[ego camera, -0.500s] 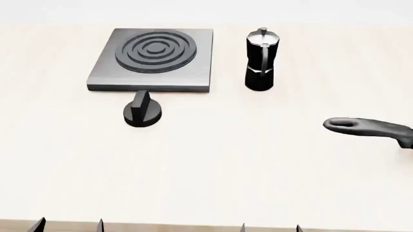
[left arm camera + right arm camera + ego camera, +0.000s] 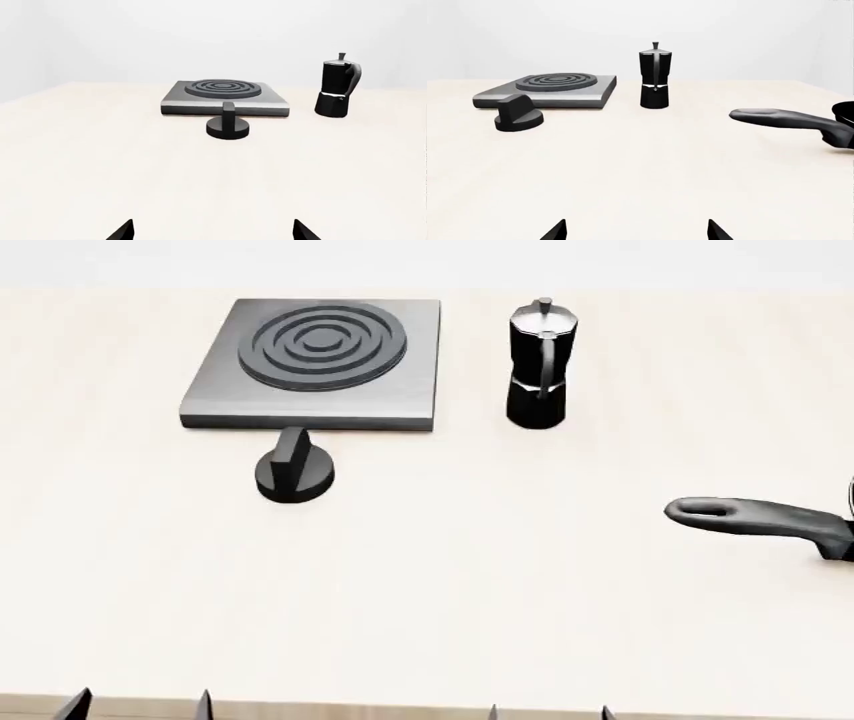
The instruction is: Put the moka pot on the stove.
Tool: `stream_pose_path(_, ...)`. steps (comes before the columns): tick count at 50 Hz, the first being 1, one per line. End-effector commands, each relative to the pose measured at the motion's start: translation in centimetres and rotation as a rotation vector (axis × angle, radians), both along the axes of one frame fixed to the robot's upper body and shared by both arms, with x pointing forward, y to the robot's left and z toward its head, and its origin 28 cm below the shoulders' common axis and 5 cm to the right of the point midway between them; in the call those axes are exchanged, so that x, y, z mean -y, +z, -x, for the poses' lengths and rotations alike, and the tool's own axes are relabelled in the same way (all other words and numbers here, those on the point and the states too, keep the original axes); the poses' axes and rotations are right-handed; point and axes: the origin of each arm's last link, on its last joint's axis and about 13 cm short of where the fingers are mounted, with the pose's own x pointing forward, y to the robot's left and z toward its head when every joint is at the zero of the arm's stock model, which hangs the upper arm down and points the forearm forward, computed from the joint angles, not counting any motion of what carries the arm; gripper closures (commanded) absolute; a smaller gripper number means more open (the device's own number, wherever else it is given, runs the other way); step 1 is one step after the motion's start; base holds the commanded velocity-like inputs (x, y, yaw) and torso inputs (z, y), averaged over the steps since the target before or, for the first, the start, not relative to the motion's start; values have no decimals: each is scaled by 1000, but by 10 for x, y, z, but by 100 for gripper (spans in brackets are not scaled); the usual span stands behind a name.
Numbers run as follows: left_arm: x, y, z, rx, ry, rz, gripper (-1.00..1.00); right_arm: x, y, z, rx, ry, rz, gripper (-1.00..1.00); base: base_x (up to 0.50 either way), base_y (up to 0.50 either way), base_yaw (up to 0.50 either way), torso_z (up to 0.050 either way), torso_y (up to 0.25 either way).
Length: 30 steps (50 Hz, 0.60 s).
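Standing upright on a pale matte table (image 2: 441,580): moka pot (image 2: 539,365), black, faceted, narrow at the waist, silvery lid with small knob, curved black handle; placed just beside the stove, apart from it, untouched by either gripper. No brand or writing legible.
Lying flat near it: stove (image 2: 320,362), square dark grey metal plate, raised concentric ring burner on top. No label readable.
Sitting close before the stove's front edge: knob (image 2: 294,469), short, round, black, with an upright ridge.
Reaching in from the edge beside the pot: pan handle (image 2: 754,518), long, smooth, dark, rounded at its tip.
Showing only dark fingertips, spread apart and empty: left gripper (image 2: 213,231); right gripper (image 2: 637,230), jaws likewise parted, holding nothing.
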Motion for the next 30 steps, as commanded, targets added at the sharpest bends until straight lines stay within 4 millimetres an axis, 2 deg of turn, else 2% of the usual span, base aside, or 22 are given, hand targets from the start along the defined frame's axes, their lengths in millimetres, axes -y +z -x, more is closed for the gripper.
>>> stream_pose_path(1, -1, 7, 2, 39, -2, 25, -100, 0, 1, 1, 2, -3, 12, -100, 0, 0, 0, 0, 0)
stream_pose_path(16, 0, 19, 5, 89, -21, 41, -100, -7, 22, 3, 92, 39, 5, -100, 1, 0, 0, 0, 0)
stream_pose_path(30, 1, 19, 6, 117, -19, 14, -100, -7, 25, 4, 103, 44, 7, -100, 82, 0, 0, 0, 0)
